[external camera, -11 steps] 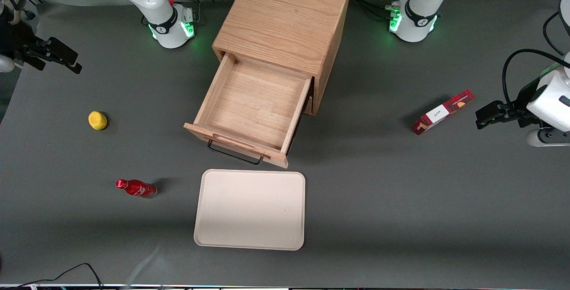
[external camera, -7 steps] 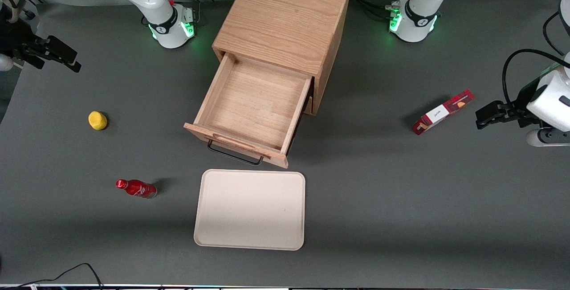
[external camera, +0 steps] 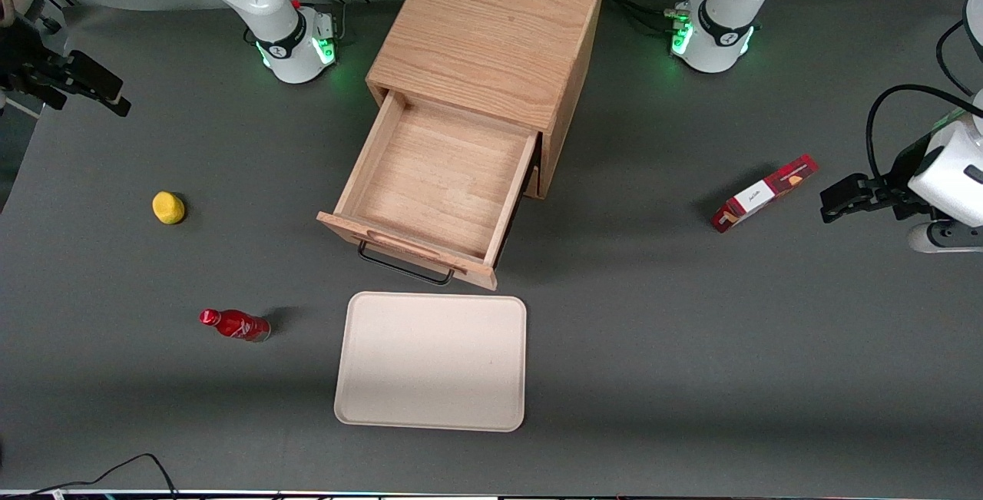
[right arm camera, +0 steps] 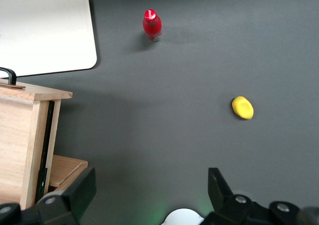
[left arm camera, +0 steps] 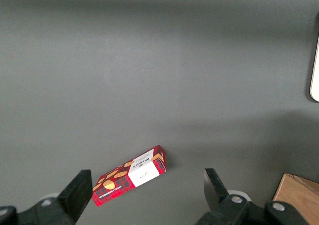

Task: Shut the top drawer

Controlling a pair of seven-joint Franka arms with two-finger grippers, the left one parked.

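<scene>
Top drawer (external camera: 434,189) pulled fully out of the wooden cabinet (external camera: 491,31), mid grey table (external camera: 660,331), tray (external camera: 431,362) just at its 6 o'clock. Gripper (external camera: 100,89) fingers spread, holding nothing, hovers at the working arm's end, well apart from the drawer, lemon (external camera: 168,207) nearer the camera.

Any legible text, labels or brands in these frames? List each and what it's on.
Red patterned carton: dark script on its white label panel, too small to read.
Red bottle: no readable label.
Oak top drawer, beige tray, yellow lemon-like object: no text.
Right arm's claw, open, hangs over the working arm's end of the table: no markings.
</scene>
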